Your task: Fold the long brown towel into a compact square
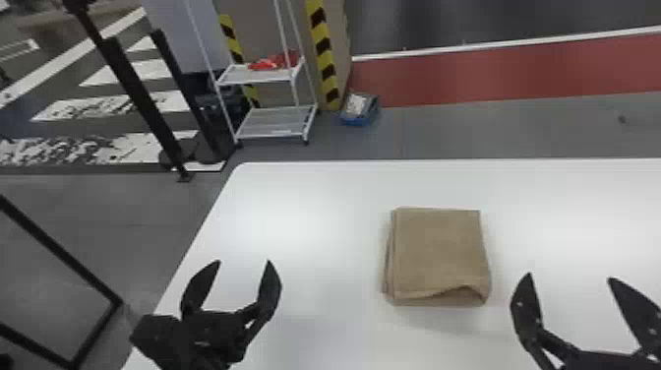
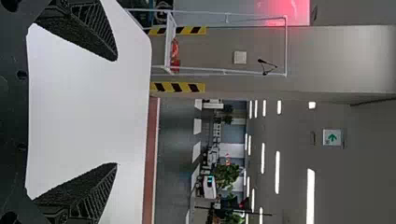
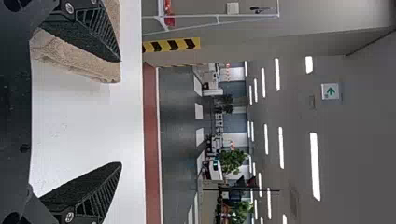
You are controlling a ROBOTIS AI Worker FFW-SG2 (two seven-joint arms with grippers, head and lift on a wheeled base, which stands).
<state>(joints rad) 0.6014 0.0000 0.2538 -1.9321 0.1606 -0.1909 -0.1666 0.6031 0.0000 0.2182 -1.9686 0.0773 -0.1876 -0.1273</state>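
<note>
"How do the jaws stand?"

"Apart, on both sides. The left gripper point(image 1: 243, 261) is over the near left part of the desk point(image 1: 319, 211), its jaws spread wide with white surface showing between them. The right gripper point(image 1: 569, 276) is near the right side of the head view, its jaws also wide apart."

"And the towel?"

"The brown towel point(image 1: 437, 251) lies flat on the desk, between the two grippers and a little farther forward, closer to the right one."

"How does it look?"

"Folded into a compact, nearly square stack. The top is smooth and plain. Down its left side the layers peep out, one slightly past another, so that edge is a bit uneven. The near edge lifts in a low, soft arch towards the right corner, with a dark fold beneath it."

"What about farther out? Any containers?"

"Past the desk's far edge, on the floor, there's a small blue tray point(image 1: 356, 121) with something whitish point(image 1: 356, 104) in it; I can't tell what. It sits by a post with yellow and black stripes point(image 1: 323, 54)."

"And left of that?"

"A white rack point(image 1: 241, 75) with two shelves showing. Red things point(image 1: 265, 64) rest on the upper one, too blurred to name."
</note>
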